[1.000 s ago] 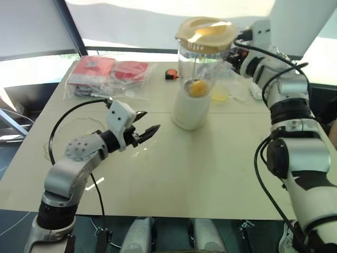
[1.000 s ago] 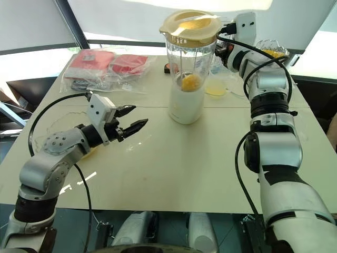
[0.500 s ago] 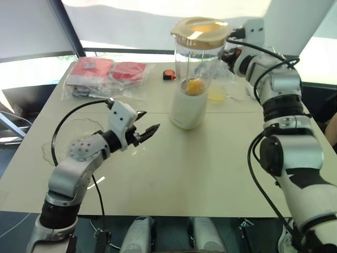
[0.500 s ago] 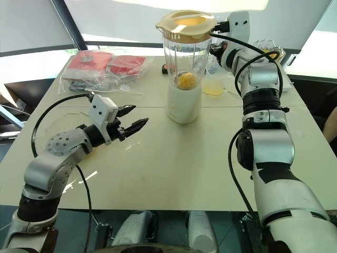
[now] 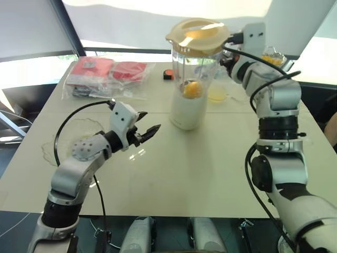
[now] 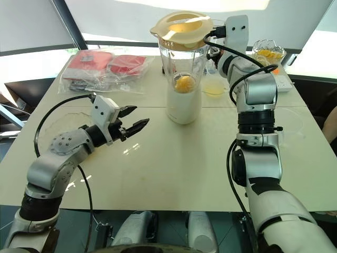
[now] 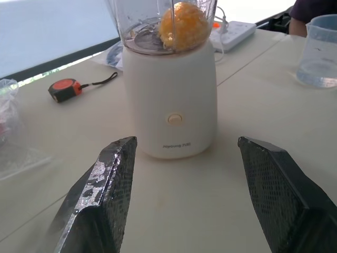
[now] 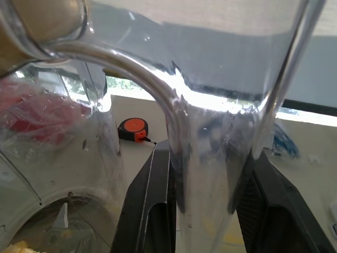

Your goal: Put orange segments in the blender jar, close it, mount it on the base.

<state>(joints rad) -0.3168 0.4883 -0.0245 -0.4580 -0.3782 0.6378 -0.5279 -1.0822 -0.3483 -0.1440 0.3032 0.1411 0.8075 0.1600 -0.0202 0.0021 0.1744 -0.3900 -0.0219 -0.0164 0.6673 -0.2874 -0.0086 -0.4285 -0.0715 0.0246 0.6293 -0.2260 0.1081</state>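
Your right gripper (image 8: 202, 211) pinches the handle of the large clear plastic blender jar (image 6: 181, 58), which sits upright on the cream-white squat cylindrical base (image 7: 171, 108) near the table's middle. Your left gripper (image 7: 184, 179) hovers with fingers spread wide, just in front of the base, not touching. The round pale yellow lid (image 6: 181, 27) caps the jar. Inside, glossy orange segments (image 7: 180, 23) lie clumped at the bottom by the blades.
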